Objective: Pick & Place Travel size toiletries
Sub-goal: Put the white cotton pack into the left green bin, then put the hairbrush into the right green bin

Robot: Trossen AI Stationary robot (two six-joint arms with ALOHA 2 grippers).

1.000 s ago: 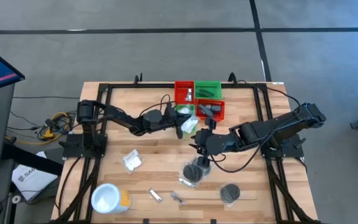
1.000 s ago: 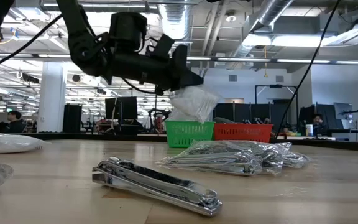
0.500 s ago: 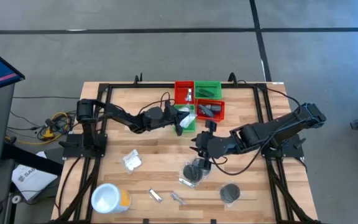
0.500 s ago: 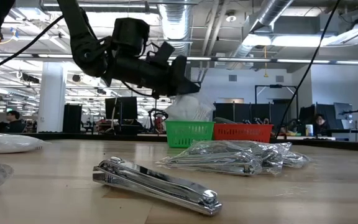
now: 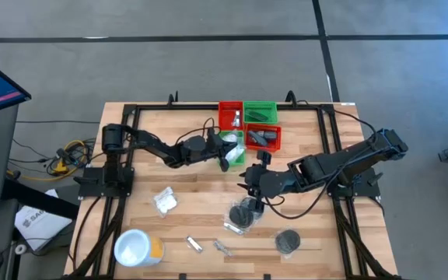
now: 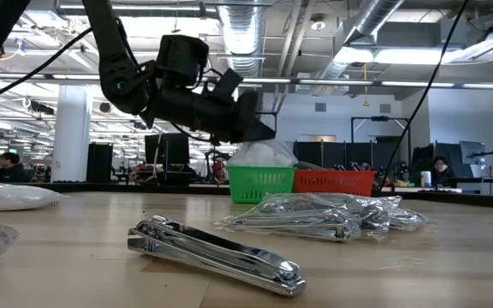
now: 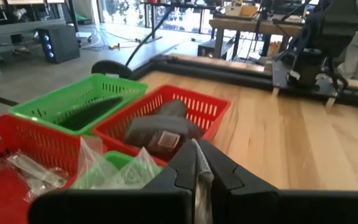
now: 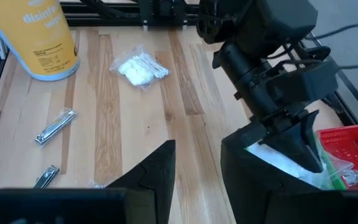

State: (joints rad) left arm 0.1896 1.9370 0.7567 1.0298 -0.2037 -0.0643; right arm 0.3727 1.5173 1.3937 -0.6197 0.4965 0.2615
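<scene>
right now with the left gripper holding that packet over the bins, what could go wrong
The left gripper, shut on the white plastic-wrapped packet, hangs over the green bin beside a red bin holding dark grey bundles; a release off-centre could drop it in the wrong bin or on a rim.

The wrap could cling to the fingers instead of falling.

The right gripper, open, hovers near the left arm, so a swing could clip it.

Bench: we see a light wooden bench [image 5: 201,194] with a black frame.
Far edge: red and green bins [image 5: 249,126], clustered.
Left-middle: white packet [image 5: 165,201].
Near left corner: white tub [image 5: 136,249].
Near edge: two nail clippers [image 5: 195,245].
Right of centre: two wrapped black discs [image 5: 288,242].
</scene>
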